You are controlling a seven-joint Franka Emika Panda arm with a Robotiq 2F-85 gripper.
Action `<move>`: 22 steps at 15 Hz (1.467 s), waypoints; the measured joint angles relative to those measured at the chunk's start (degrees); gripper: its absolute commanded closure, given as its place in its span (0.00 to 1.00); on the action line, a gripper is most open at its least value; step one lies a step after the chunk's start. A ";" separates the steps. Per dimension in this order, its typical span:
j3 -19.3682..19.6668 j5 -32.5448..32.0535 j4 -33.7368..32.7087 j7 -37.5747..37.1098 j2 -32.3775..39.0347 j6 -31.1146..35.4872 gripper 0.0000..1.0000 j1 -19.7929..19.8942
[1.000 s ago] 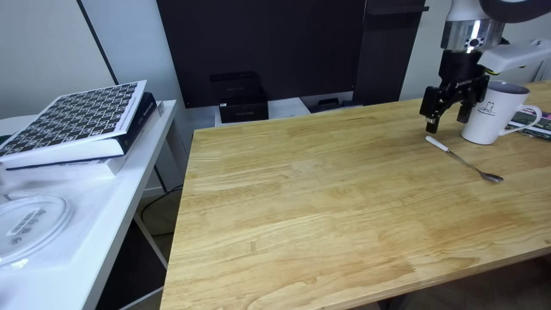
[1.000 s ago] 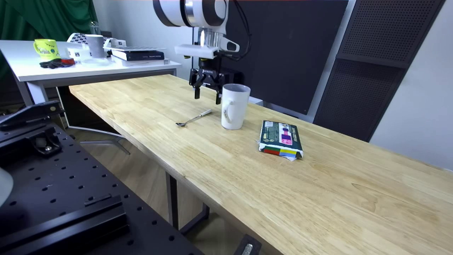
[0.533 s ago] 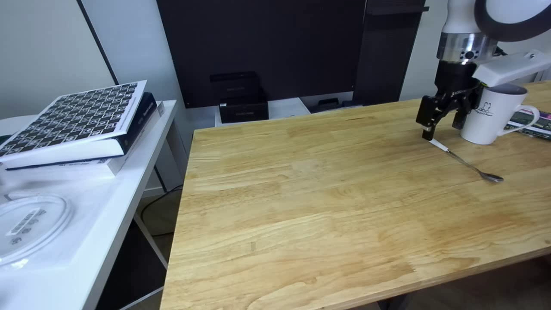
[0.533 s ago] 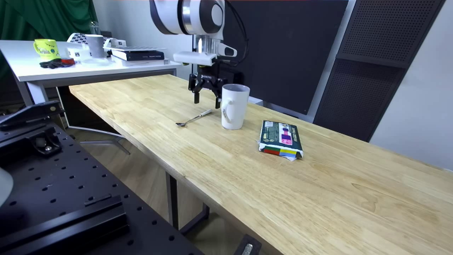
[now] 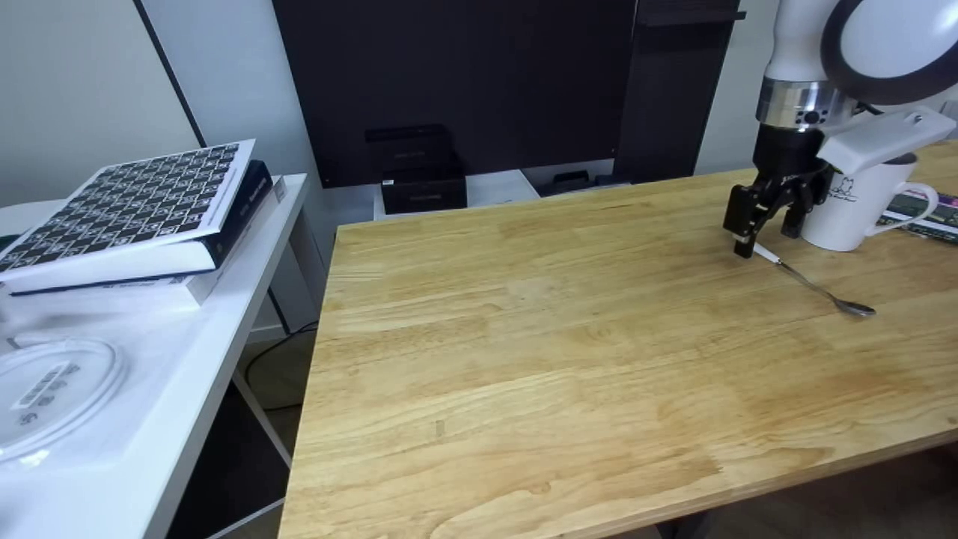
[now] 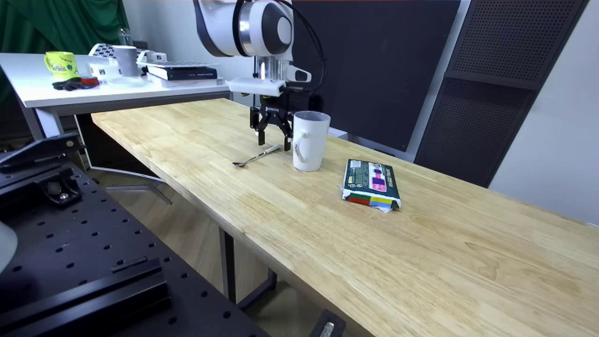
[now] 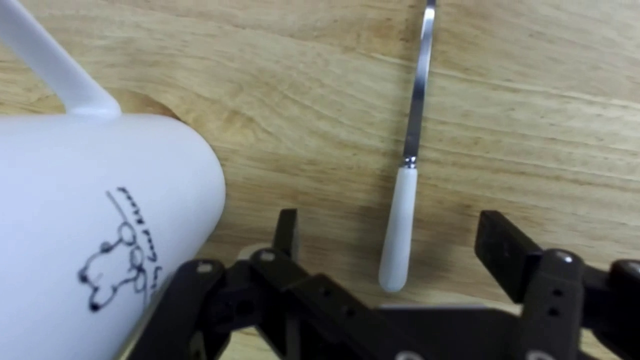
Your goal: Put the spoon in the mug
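The spoon lies flat on the wooden table, with a white handle and a thin silver shaft and bowl; it shows in both exterior views (image 5: 808, 284) (image 6: 256, 157). In the wrist view the spoon (image 7: 411, 155) has its bowl out of frame. The white mug (image 5: 844, 213) (image 6: 314, 140) stands upright close beside it; its printed side shows at the left of the wrist view (image 7: 100, 175). My gripper (image 5: 768, 241) (image 6: 274, 144) is open, low over the handle's end. In the wrist view the white handle lies between the two spread fingertips (image 7: 390, 220), touching neither. The left finger is close to the mug.
A flat dark package (image 6: 372, 182) lies on the wooden table beyond the mug. A white side table holds books (image 5: 127, 217), a yellow mug (image 6: 62, 64) and a grey cup (image 6: 126, 61). A black perforated platform (image 6: 117, 262) stands in front.
My gripper has moved down toward the spoon's handle, staying open. The spoon and the mug have not moved.
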State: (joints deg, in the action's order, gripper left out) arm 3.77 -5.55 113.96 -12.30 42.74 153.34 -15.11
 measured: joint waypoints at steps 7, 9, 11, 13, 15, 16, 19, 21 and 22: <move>1.34 -0.08 -0.55 -1.34 0.47 0.01 0.89 -2.15; 1.73 -0.09 -0.57 -1.73 0.48 -0.02 0.99 -2.69; 1.93 -0.09 -0.63 -2.19 0.38 -0.21 0.96 -2.88; 2.19 -0.06 -0.75 -2.36 0.31 -0.59 0.96 -2.84; 2.43 -0.05 -1.04 -2.56 0.36 -1.10 0.96 -2.79; 2.55 -0.05 -1.37 -2.63 0.36 -1.44 0.96 -2.79; 2.73 -0.05 -3.21 -2.69 0.24 -2.51 0.96 -2.79; 2.68 -0.04 -4.96 -2.69 -0.25 -3.93 0.96 -2.79; 2.65 -0.04 -5.79 -2.69 -0.76 -4.87 0.96 -2.79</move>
State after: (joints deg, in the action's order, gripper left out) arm 6.42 -5.59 108.17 -14.99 41.98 148.47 -17.90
